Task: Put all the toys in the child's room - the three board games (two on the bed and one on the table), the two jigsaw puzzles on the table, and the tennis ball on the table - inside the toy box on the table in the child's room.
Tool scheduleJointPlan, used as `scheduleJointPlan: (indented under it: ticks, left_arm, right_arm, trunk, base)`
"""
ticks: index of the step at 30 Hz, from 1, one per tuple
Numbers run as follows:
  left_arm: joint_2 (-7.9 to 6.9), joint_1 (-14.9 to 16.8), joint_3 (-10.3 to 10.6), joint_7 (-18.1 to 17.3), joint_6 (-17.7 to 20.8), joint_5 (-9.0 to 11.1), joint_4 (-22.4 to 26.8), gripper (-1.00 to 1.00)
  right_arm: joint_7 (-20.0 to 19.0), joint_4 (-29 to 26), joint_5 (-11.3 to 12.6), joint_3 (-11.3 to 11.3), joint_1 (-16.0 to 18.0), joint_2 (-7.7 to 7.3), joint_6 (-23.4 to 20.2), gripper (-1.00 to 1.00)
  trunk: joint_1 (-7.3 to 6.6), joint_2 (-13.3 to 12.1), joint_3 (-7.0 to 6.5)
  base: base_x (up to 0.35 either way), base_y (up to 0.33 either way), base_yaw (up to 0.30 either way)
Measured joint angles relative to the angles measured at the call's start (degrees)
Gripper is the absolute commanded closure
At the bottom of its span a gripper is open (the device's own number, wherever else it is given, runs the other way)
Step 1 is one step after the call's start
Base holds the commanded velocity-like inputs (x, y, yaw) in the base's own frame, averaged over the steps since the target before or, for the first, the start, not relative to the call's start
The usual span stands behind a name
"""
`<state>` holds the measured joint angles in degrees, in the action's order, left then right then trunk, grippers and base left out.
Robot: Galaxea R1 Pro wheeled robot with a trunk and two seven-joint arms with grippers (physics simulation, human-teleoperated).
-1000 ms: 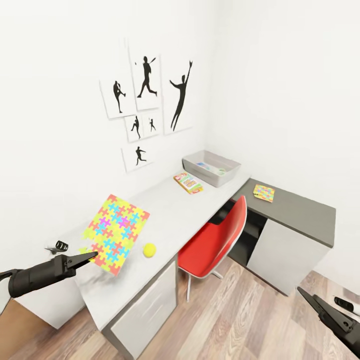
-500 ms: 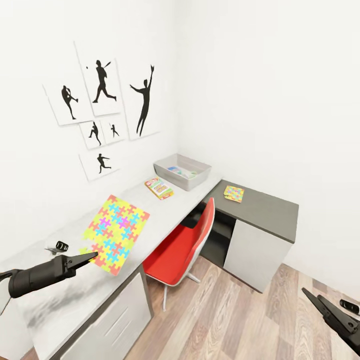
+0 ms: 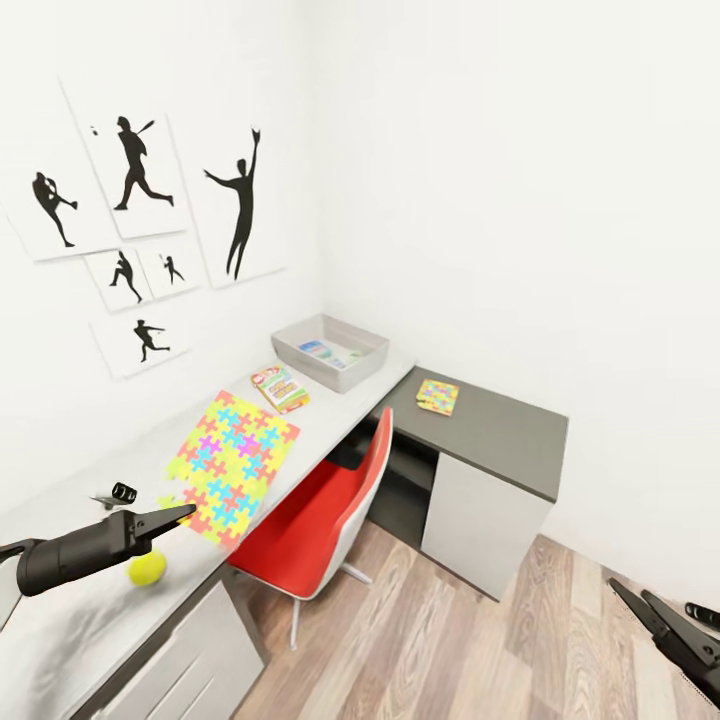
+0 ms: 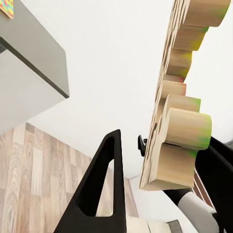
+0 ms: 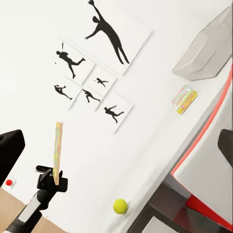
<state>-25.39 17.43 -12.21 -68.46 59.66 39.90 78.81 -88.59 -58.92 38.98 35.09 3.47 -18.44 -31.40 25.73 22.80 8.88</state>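
Left tool [image 3: 185, 513] closed on the near edge of a jigsaw puzzle [image 3: 232, 464], which stands tilted up off the counter [image 3: 70, 620], flat face toward the head camera, long axis running away from the tool. Left arm low and stretched forward over the near end of the counter.

Tennis ball [image 3: 147, 568] on the counter just below that arm.

Right tool [image 3: 650, 615] low over the floor, well off the counter, nothing held; how far its fingers are apart I cannot tell.

Further along: a board game [image 3: 280, 388], then the toy box [image 3: 330, 352] at the far corner, ahead of the left tool and nearer that arm. Second puzzle [image 3: 437, 396] on the dark cabinet top.
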Motion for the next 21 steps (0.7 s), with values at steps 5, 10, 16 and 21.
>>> scheduleJointPlan:
  ticks: [5, 10, 16, 21]
  left_arm:
    - [0.0, 0.0, 0.0, 0.0, 0.0, 0.0, 0.0, 1.0]
    - [0.0, 0.0, -0.1, 0.0, 0.0, 0.0, 0.0, 1.0]
    - [-0.07, -0.1, -0.2, 0.0, 0.0, 0.0, -0.1, 1.0]
    - [-0.08, -0.2, -0.2, 0.0, 0.0, 0.0, -0.1, 1.0]
  right_arm:
    - [-0.1, 0.0, 0.0, 1.1, 0.0, -0.04, -1.2, -1.0]
    - [-0.1, 1.3, -0.1, 2.3, 0.0, -0.08, -1.8, -1.0]
    - [-0.1, 2.7, 0.0, 2.9, 0.0, -0.08, -1.8, -1.0]
    - [-0.1, 2.9, 0.0, 3.1, 0.0, -0.08, -1.8, -1.0]
  trunk:
    - [0.0, 0.0, 0.43]
    - [0.0, 0.0, 0.89]
    - [0.0, 0.0, 1.44]
    - [-0.01, 0.0, 1.87]
  base:
    - [0.206, -0.267, -0.001]
    - [0.206, -0.267, -0.001]
    - [0.221, -0.257, -0.071]
    - [0.273, -0.16, -0.137]
